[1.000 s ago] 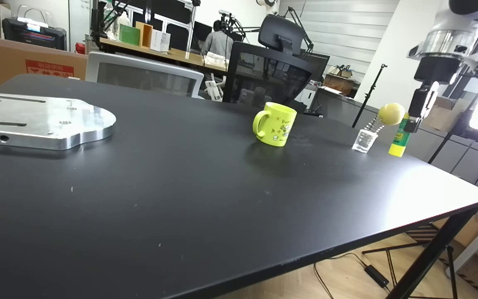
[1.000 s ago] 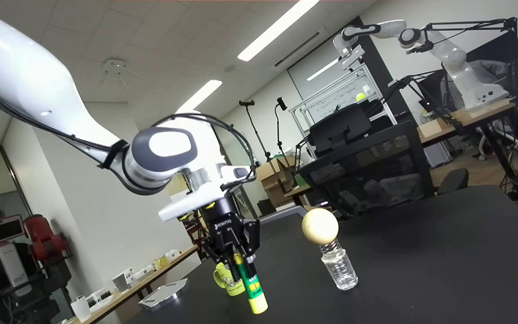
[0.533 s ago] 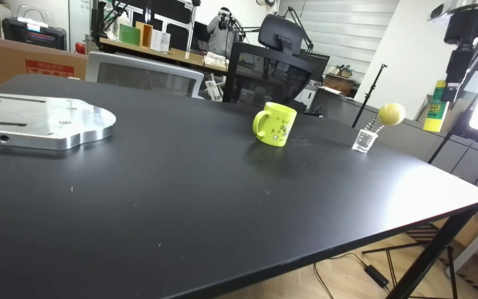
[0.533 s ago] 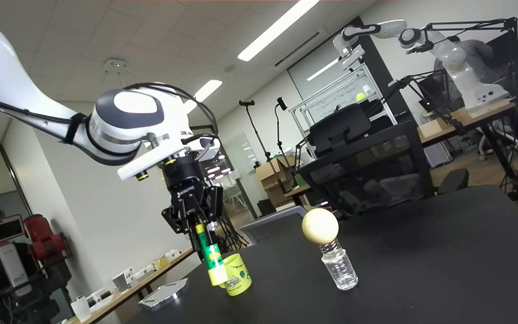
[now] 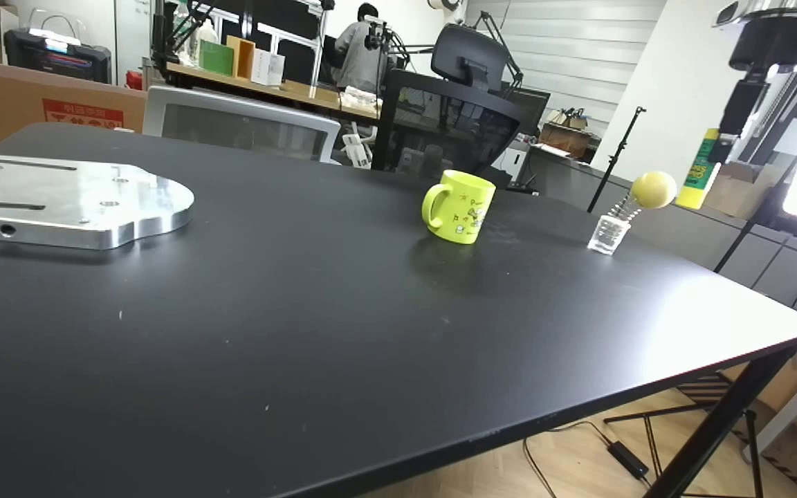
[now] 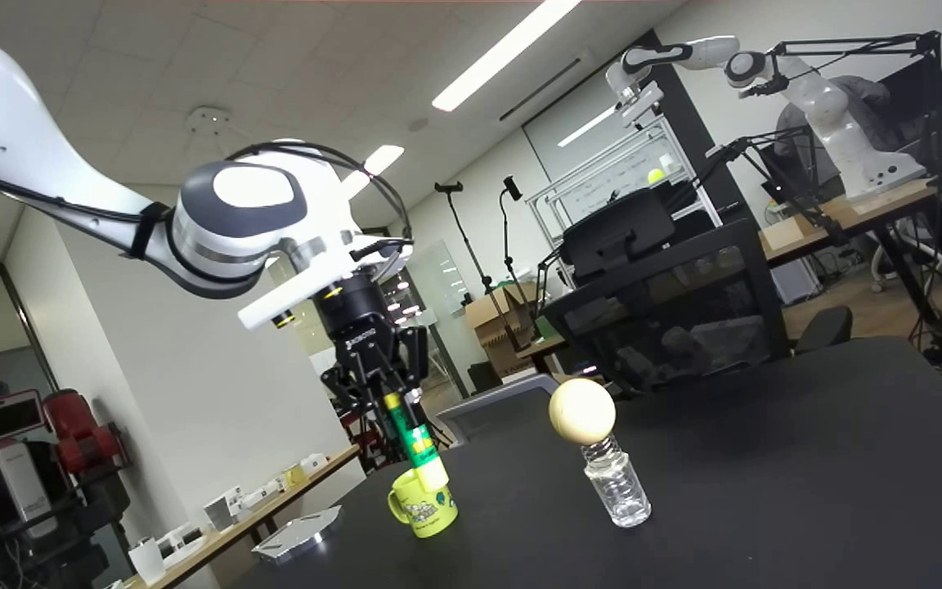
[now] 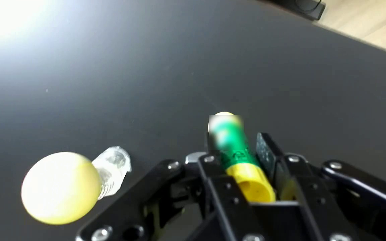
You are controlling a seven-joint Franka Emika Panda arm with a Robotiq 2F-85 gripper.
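Your gripper has a glue stick between its two black fingers, which stand apart only by the thickness of this stick. The stick is a smooth plastic cylinder, with a green printed label and yellow at both ends; in the wrist view its near end is round and hollow, while its far part is blurred. It is in the air, clear of the table, which has a flat, dark and slightly shiny top.

In this wrist view, you find at 9 o'clock of the stick a round, pale yellow ball on a small bottle of clear material, with screw thread at its neck. In an exterior view, a yellow-green mug with small drawings stands at 9 o'clock of the stick, well apart, and a thick, shiny metal plate with slots and holes lies further to 9 o'clock.

About the pose: in an exterior view, your white arm extends from 10 o'clock, bends at the wrist, and points the gripper, with the stick, tilted toward 5 o'clock.
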